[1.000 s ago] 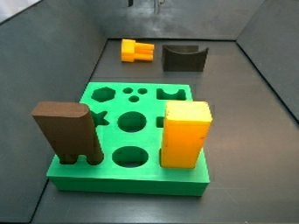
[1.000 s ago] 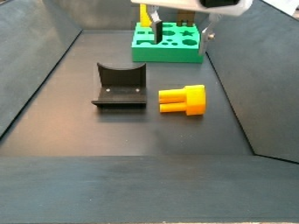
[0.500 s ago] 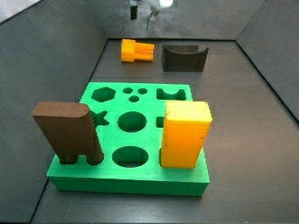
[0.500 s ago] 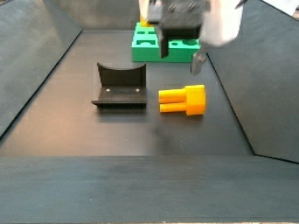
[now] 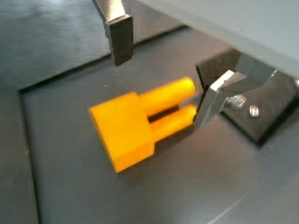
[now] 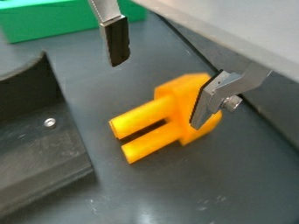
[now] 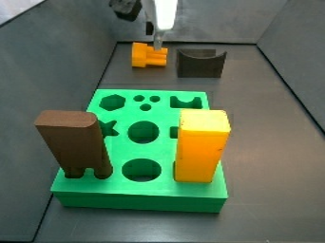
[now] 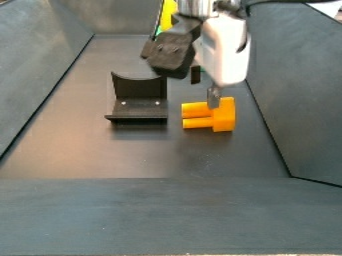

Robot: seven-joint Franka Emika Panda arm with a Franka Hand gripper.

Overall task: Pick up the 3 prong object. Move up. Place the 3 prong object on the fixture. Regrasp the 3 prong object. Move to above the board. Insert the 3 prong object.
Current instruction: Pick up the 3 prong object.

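Wrist views: gripper (image 5: 163, 79) is seen spread wide over the 3 prong object (image 5: 138, 122), jaws apart, nothing held. One finger (image 6: 114, 39) stands clear on one side; the other finger (image 6: 212, 98) sits just at the block's edge. The object lies flat on the floor beside the fixture (image 8: 136, 97), well apart from the board (image 7: 146, 142). Pick step judged not yet done. The block should be centred between the pads before closing; descent should be kept straight so it is not nudged toward the fixture.
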